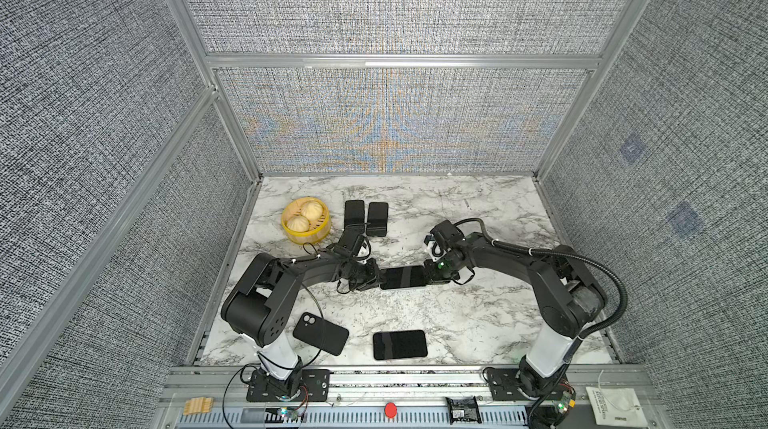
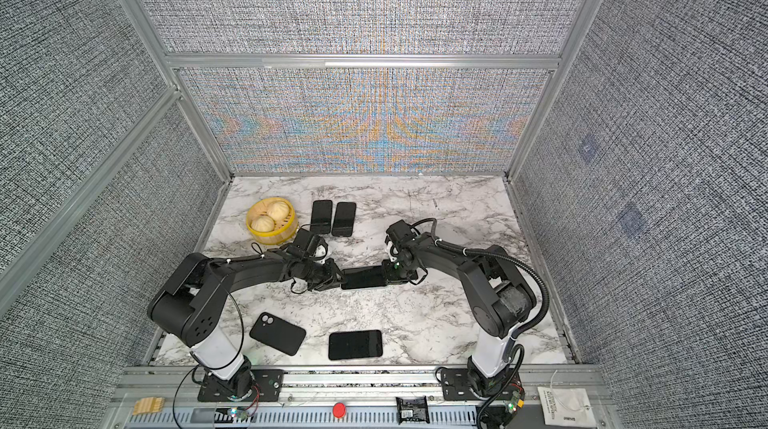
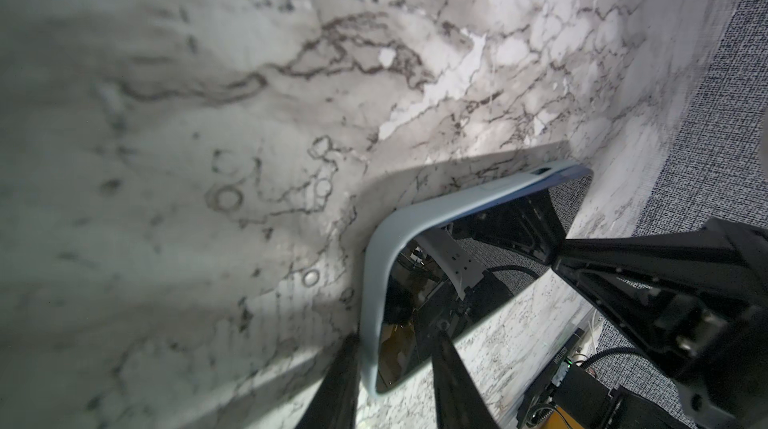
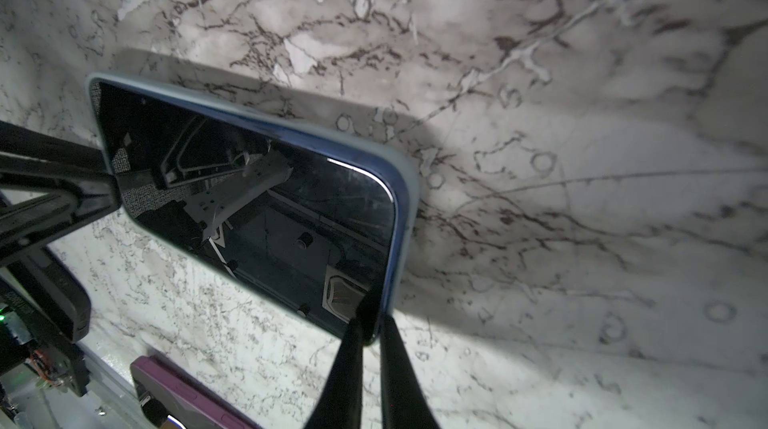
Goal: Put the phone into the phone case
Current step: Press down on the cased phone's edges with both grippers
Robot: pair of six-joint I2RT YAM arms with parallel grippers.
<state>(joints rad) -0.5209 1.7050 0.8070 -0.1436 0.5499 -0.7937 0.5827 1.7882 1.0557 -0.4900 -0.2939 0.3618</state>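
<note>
A dark-screened phone (image 1: 402, 277) (image 2: 365, 278) sits in a pale blue phone case (image 3: 382, 248) and is held between both arms above the middle of the marble table (image 1: 457, 314). My left gripper (image 1: 376, 279) (image 3: 395, 381) is shut on its left end, one finger under the case and one on the screen (image 3: 436, 281). My right gripper (image 1: 428, 275) (image 4: 370, 327) is shut on the right end, pinching a corner. In the right wrist view the phone's dark blue edge (image 4: 374, 165) shows just inside the case rim (image 4: 409, 181).
A black case with a camera cutout (image 1: 320, 333) and a black phone (image 1: 400, 344) lie near the front edge. Two more black slabs (image 1: 354, 215) (image 1: 377, 218) lie at the back beside a yellow steamer with buns (image 1: 305, 221). The side of the phone near the front edge looks purple in the right wrist view.
</note>
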